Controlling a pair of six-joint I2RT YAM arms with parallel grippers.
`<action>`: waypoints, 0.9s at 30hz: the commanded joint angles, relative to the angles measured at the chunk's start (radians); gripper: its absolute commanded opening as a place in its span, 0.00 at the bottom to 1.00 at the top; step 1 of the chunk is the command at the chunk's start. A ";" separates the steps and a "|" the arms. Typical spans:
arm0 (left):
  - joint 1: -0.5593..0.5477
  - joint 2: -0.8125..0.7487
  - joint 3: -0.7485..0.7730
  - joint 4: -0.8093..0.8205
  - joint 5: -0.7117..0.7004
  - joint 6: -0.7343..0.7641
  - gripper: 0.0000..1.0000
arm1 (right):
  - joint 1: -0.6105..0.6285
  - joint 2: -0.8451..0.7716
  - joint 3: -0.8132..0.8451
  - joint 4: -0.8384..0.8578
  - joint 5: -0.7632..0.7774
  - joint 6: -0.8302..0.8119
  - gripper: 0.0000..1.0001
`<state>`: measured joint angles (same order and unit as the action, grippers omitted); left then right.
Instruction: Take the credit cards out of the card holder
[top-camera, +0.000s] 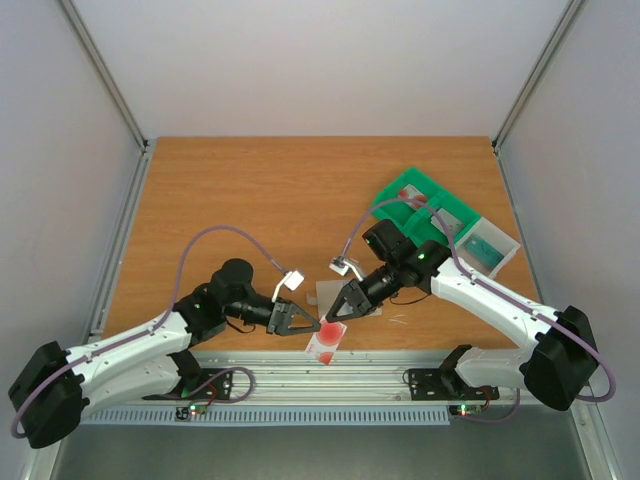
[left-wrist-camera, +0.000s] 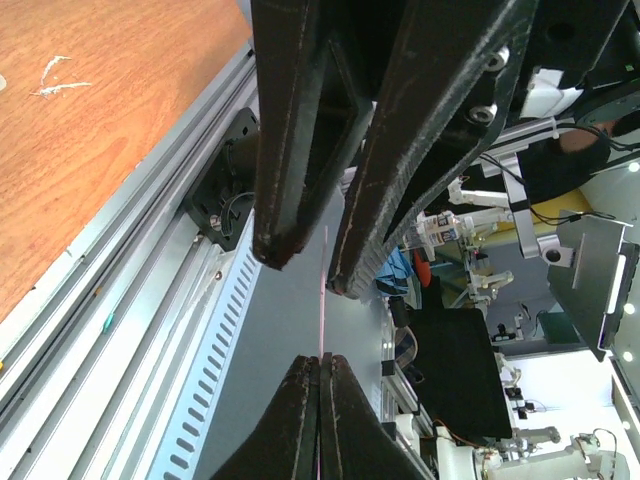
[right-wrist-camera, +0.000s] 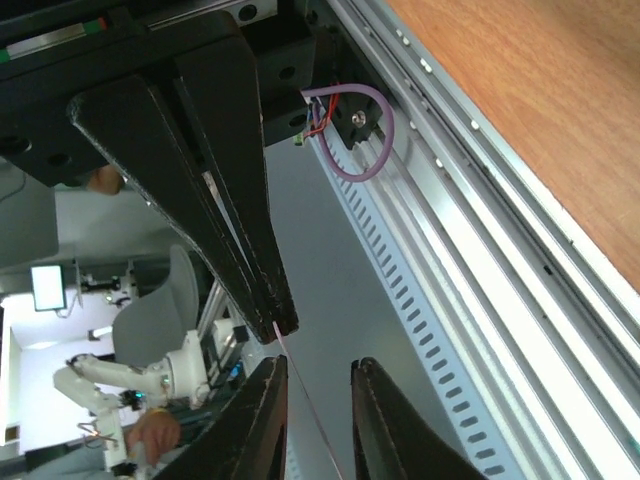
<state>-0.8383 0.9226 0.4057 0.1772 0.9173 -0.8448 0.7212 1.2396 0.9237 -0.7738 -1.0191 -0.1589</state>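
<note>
We see the left gripper (top-camera: 317, 326) clamped on the pinkish-red card (top-camera: 325, 344) at the near edge of the bench (top-camera: 240, 200); the right gripper (top-camera: 334, 318) straddles it, fingers slightly apart.

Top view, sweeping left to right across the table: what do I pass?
left gripper → right gripper → green tray → white tray. The red card overlaps both grippers, so it is left out.
</note>
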 joint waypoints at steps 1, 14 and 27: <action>-0.001 -0.014 -0.009 0.053 0.016 0.006 0.00 | 0.012 -0.001 -0.005 0.011 -0.028 -0.007 0.16; 0.000 -0.037 0.017 -0.047 -0.068 0.037 0.19 | 0.014 -0.038 -0.016 0.045 -0.029 0.022 0.01; 0.000 -0.234 0.199 -0.577 -0.523 0.199 0.99 | 0.002 -0.030 -0.005 0.179 0.429 0.274 0.01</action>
<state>-0.8379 0.7357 0.5529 -0.2424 0.5552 -0.7162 0.7265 1.2144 0.9062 -0.6613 -0.7921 -0.0025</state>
